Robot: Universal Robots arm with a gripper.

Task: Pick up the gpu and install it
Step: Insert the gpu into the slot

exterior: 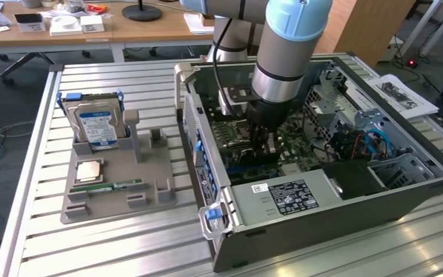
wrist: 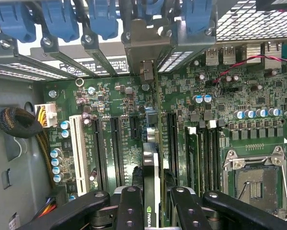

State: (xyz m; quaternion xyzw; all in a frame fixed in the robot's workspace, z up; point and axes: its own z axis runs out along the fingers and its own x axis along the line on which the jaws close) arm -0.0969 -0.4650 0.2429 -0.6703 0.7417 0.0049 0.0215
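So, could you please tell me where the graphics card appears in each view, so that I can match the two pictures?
Exterior view: the graphics card is inside the open computer case, a dark sliver at the tip of the gripper, largely hidden by it.
Wrist view: the graphics card stands edge-on, held in the gripper, above the slots.
Shared landmark: the green motherboard beneath the card.
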